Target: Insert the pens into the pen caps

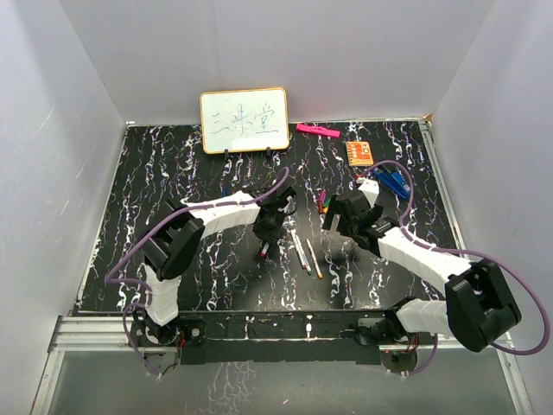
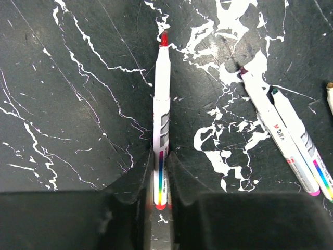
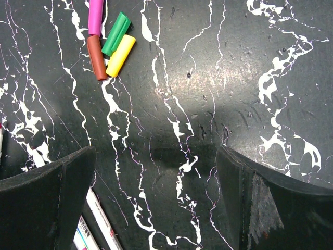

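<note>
Between the wide-spread fingers of your right end effector (image 3: 156, 203) you have bare black, white-veined tabletop (image 3: 218, 104), with nothing ahead or toward the right of that wrist view. At its upper left, short plastic caps block the way: a magenta cap (image 3: 95, 15), a green cap (image 3: 115, 34), a yellow cap (image 3: 120, 54) and a red-brown cap (image 3: 96, 57), packed touching. White marker pens (image 3: 104, 224) lie at the foot of one finger.

Your left end effector (image 2: 162, 172) is pinched on a white-barrelled pen with a red tip (image 2: 162, 104), which juts out ahead of it. The tabletop left of that pen is open. On its right, two white pens (image 2: 276, 130) lie side by side, near.
</note>
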Controlling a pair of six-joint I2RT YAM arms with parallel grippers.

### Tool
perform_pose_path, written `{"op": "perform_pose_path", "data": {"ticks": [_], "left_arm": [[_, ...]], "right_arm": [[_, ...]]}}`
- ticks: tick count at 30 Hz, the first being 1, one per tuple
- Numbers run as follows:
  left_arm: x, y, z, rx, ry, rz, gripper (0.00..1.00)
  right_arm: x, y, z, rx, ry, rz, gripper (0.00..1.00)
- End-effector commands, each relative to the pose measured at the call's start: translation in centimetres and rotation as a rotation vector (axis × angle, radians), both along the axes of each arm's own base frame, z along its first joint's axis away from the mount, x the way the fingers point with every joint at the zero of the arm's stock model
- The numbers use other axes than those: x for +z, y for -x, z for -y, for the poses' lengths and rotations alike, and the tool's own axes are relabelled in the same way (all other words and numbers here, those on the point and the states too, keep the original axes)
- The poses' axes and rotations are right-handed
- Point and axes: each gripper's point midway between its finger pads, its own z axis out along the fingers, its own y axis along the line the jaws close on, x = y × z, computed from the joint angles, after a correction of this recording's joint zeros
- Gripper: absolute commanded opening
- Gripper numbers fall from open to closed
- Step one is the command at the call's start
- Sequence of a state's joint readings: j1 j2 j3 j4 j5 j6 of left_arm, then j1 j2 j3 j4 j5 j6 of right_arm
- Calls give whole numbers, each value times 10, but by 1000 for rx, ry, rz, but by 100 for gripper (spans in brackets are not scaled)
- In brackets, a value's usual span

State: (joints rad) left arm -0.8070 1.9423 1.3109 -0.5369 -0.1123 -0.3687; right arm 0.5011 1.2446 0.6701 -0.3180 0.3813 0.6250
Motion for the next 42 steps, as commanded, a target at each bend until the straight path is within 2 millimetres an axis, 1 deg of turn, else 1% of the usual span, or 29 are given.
{"op": "perform_pose_path", "data": {"ticks": [1, 7, 11, 15, 18, 19, 22, 26, 28, 29, 30, 34, 37, 39, 42], "left_arm": [[-40, 20, -34, 25, -104, -116, 0], [-50, 28, -39, 22, -116, -143, 0], [-45, 28, -40, 23, -100, -123, 0], [-23, 21, -35, 26, -57, -65, 0], [-2, 15, -31, 25, -17, -17, 0], [6, 13, -30, 26, -3, 0, 0], [26, 12, -30, 31, 32, 42, 0], [44, 17, -31, 42, 95, 77, 0], [52, 20, -28, 36, 148, 97, 0], [55, 22, -27, 37, 173, 103, 0], [59, 23, -25, 37, 198, 115, 0], [74, 28, -21, 25, 285, 153, 0], [79, 30, -19, 15, 323, 166, 0], [81, 31, -17, 10, 339, 172, 0], [82, 33, -18, 12, 355, 179, 0]], "right_arm": [[21, -15, -6, -16, -42, 68, 98], [23, -17, -10, -4, -52, 69, 98], [25, -23, -14, 16, -44, 66, 98], [28, -31, -19, 34, -25, 62, 98], [32, -41, -24, 61, -9, 63, 98], [36, -46, -27, 69, -8, 71, 97], [42, -59, -33, 81, 1, 80, 92], [44, -78, -39, 89, 32, 87, 80], [41, -86, -45, 109, 44, 68, 75], [40, -89, -48, 120, 47, 62, 74], [34, -92, -51, 131, 53, 47, 72], [29, -103, -62, 172, 60, 32, 66], [28, -111, -67, 191, 67, 31, 60], [24, -114, -69, 201, 72, 25, 54], [21, -117, -71, 207, 74, 18, 51]]}}
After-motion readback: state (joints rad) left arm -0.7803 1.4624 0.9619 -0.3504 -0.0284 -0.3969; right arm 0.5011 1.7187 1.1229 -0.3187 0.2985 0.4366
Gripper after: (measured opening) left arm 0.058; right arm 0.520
